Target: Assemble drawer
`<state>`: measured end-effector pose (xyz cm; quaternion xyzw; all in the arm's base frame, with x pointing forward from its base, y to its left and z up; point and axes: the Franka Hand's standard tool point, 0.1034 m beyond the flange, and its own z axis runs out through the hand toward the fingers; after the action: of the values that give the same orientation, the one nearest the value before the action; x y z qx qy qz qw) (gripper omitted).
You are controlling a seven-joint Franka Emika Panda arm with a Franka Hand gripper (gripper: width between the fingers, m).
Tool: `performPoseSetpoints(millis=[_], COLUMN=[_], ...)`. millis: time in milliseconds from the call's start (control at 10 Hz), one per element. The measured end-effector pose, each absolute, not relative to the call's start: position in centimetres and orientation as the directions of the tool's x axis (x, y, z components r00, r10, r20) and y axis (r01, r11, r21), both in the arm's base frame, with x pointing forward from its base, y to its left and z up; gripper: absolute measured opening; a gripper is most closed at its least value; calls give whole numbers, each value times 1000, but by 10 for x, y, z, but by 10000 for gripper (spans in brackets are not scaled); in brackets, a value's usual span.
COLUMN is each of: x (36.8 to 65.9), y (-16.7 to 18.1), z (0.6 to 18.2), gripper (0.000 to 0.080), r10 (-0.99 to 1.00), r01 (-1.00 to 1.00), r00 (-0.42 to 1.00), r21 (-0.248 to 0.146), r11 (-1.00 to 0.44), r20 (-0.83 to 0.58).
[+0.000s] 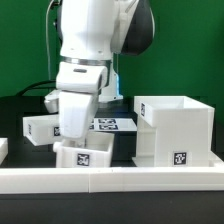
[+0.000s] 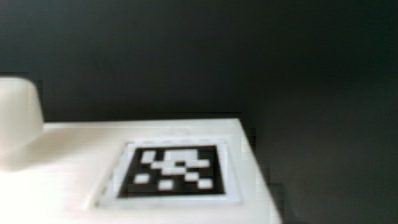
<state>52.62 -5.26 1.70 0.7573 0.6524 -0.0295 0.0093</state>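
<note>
- The tool (image 1: 74,132) is hanging low over the nearer tray (image 1: 84,154). That tray is sitting at about six o'clock in the exterior view, just behind the long rail (image 1: 120,181).
- The fingertips are hiding between the wrist body and the tray's rim. It cannot be told how far the tool is opening or whether it is gripping anything.
- The housing (image 1: 176,128) is standing at three o'clock on the dark worktop (image 1: 122,146), with its open side facing up and a tag low on its front.
- The farther tray (image 1: 42,128) is resting at nine o'clock, partly behind the arm. The marker board (image 1: 114,125) is lying flat near the centre, between that tray and the housing.
- The wrist view is showing a blurred white face carrying a tag (image 2: 178,172), close under the camera. Which part it belongs to is unclear.
- The step in hand is probably the grasping of the nearer tray for carrying toward the housing.
- Doing it well is calling for the fingers straddling one wall squarely and reaching deep enough that the tray is not twisting on closing.
- The lift should be going straight up, clearing the rail. The tray should be staying level and lining up with the housing's opening before any pushing in.
</note>
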Motion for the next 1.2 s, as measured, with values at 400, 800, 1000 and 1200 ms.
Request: performPoseSetpoints(millis=[400,800,1000,1200], x=[526,529,530,531], y=[-49,-45,-56,-66], z=[17,18,19,19], gripper=[41,41,41,41], r10=[991,993,997,1000], r01=[992,994,997,1000], r00=[119,101,68,25], r21=[-24,-22,-21,-18], r11=[-121,-103,-69,-25], r20=[-65,-62,-45,14])
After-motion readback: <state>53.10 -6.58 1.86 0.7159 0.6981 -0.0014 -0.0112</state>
